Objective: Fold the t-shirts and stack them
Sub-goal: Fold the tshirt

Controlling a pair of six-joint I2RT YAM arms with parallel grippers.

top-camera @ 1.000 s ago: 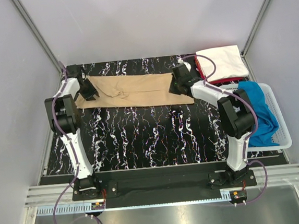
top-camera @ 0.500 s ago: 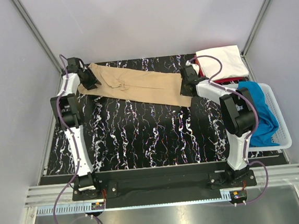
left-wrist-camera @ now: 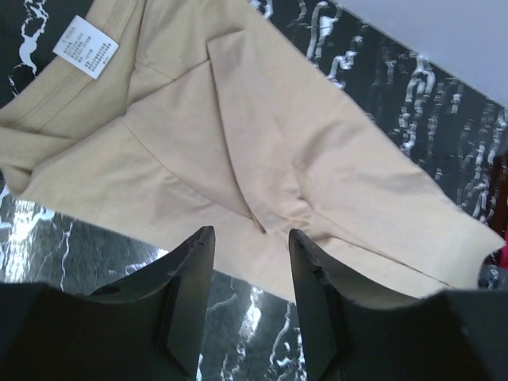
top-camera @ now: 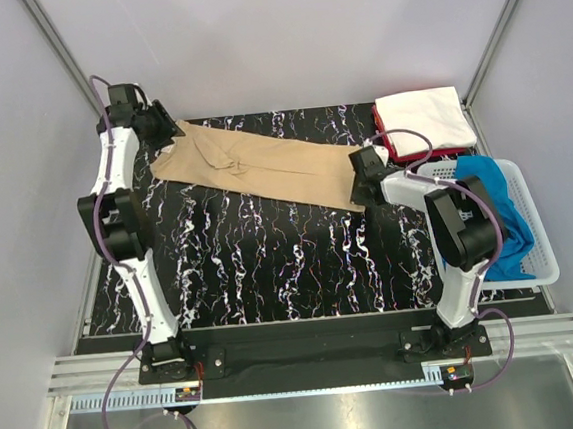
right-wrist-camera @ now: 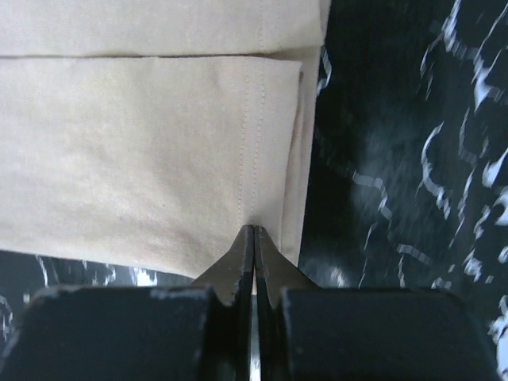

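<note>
The tan t-shirt (top-camera: pixel 262 166), folded lengthwise into a long strip, lies slanted across the back of the table (top-camera: pixel 271 266). My right gripper (top-camera: pixel 362 183) is shut on its hem at the right end; in the right wrist view the closed jaws (right-wrist-camera: pixel 254 230) pinch the stitched edge of the tan t-shirt (right-wrist-camera: pixel 143 127). My left gripper (top-camera: pixel 163 125) hovers at the back left, above the collar end. It stands open over the tan t-shirt (left-wrist-camera: pixel 262 135) in the left wrist view (left-wrist-camera: pixel 252 236), holding nothing. A white t-shirt (top-camera: pixel 418 113) lies folded on a red one (top-camera: pixel 432 152).
A white mesh basket (top-camera: pixel 540 242) at the right edge holds a crumpled blue t-shirt (top-camera: pixel 492 212). The folded stack sits in the back right corner beside the frame post. Grey walls close in the back and both sides.
The left gripper has let go of the collar end and risen toward the back left corner. The right gripper has pulled the hem rightward and nearer, leaving the shirt slanted.
</note>
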